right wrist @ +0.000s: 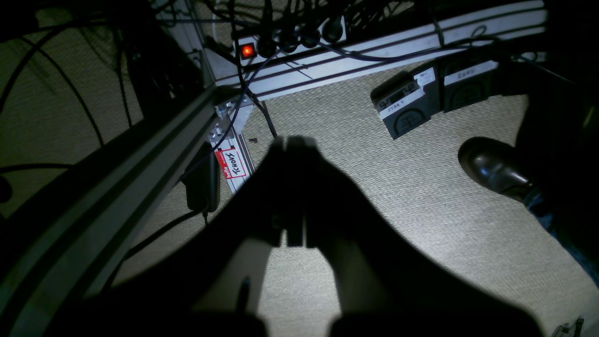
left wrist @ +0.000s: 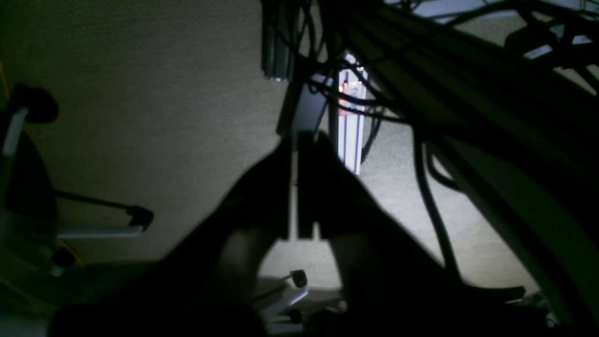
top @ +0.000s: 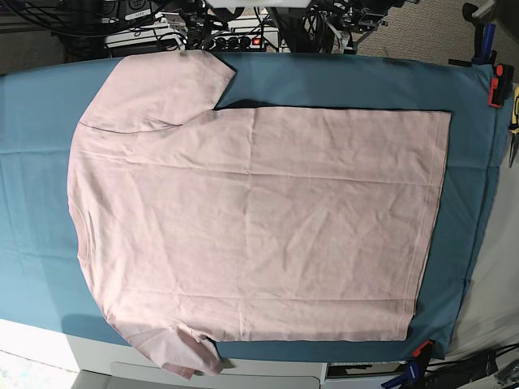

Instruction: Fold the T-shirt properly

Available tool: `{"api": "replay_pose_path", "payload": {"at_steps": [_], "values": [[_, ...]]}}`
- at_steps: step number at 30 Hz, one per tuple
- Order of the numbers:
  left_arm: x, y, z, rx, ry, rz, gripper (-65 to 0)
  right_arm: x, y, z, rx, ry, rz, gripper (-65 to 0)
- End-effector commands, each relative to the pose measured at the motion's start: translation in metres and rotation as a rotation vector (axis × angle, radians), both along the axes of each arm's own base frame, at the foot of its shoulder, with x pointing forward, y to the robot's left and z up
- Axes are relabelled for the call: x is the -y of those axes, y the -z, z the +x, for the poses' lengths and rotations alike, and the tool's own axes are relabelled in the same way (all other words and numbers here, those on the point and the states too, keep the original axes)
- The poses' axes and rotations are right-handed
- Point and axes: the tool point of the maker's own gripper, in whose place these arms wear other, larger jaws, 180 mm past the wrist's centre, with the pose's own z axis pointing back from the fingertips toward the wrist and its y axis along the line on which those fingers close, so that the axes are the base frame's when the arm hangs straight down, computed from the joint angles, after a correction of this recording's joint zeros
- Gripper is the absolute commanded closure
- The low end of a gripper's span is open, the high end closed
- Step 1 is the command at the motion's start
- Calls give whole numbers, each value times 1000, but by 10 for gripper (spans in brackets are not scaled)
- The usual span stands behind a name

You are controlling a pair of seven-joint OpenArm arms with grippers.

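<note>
The pale pink T-shirt [top: 259, 219] lies spread flat on the teal table cloth [top: 340, 77] in the base view, plain side up. Its collar end is at the left and its hem at the right. One sleeve points to the top left, the other hangs over the front edge at bottom left. Both grippers appear at the top edge of the base view. In the left wrist view my left gripper [left wrist: 295, 140] is a dark shape over the carpet floor, jaws together and holding nothing. My right gripper [right wrist: 291, 140] hangs the same way, shut and holding nothing.
Clamps [top: 496, 85] [top: 419, 350] pin the cloth at the right corners. Below the table are a metal frame rail [right wrist: 117, 187], a power strip with a red light [right wrist: 248, 50], two foot pedals [right wrist: 412, 105], a person's shoe [right wrist: 493, 168] and hanging cables [left wrist: 430, 196].
</note>
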Motion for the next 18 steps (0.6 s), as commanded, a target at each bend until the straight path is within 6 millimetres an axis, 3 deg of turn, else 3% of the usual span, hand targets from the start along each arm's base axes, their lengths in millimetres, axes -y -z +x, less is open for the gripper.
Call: {"api": "replay_pose_path", "payload": {"at_steps": [1, 18], "values": [[3, -1, 4, 13, 0, -9, -35, 4, -1, 8, 24, -12, -10, 0], [3, -1, 4, 13, -1, -9, -35, 4, -1, 8, 23, -12, -10, 0]]}}
